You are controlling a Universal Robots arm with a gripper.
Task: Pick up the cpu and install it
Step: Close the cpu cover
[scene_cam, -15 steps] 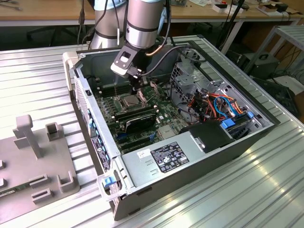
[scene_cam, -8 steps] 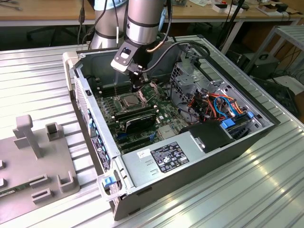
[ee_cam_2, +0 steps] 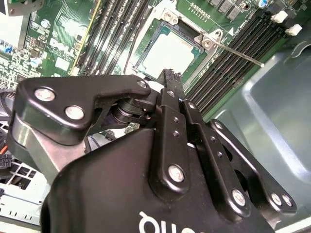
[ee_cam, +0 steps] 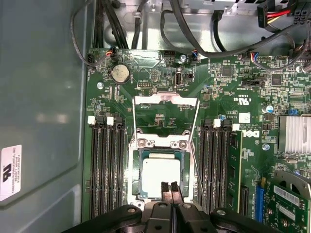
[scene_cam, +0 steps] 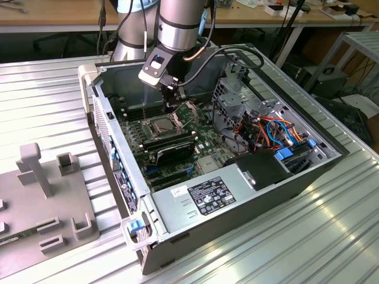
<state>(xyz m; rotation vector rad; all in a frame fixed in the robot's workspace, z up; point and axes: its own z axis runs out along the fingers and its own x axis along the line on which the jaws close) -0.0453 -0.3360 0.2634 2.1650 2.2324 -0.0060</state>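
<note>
The cpu [ee_cam: 160, 177], a small square chip with a silver-grey top, lies flat in the dark socket on the green motherboard [ee_cam: 160, 73], also seen in the second wrist view [ee_cam_2: 170, 51] and in the exterior view [scene_cam: 161, 124]. The socket's hinged metal frame [ee_cam: 165, 99] stands swung open beyond it. My gripper [ee_cam: 171, 190] hangs just over one edge of the cpu with its two black fingers pressed together and nothing between them. It appears in the second wrist view [ee_cam_2: 170, 77] and the exterior view [scene_cam: 172, 109] too.
Memory slots [ee_cam: 104, 165] flank the socket on both sides. A thin lever rod [ee_cam_2: 238, 52] sticks out beside it. A long black card [scene_cam: 169, 148], the power supply [scene_cam: 207, 198] and cable bundles [scene_cam: 266, 130] crowd the case. A grey fixture [scene_cam: 41, 207] lies at the exterior view's left.
</note>
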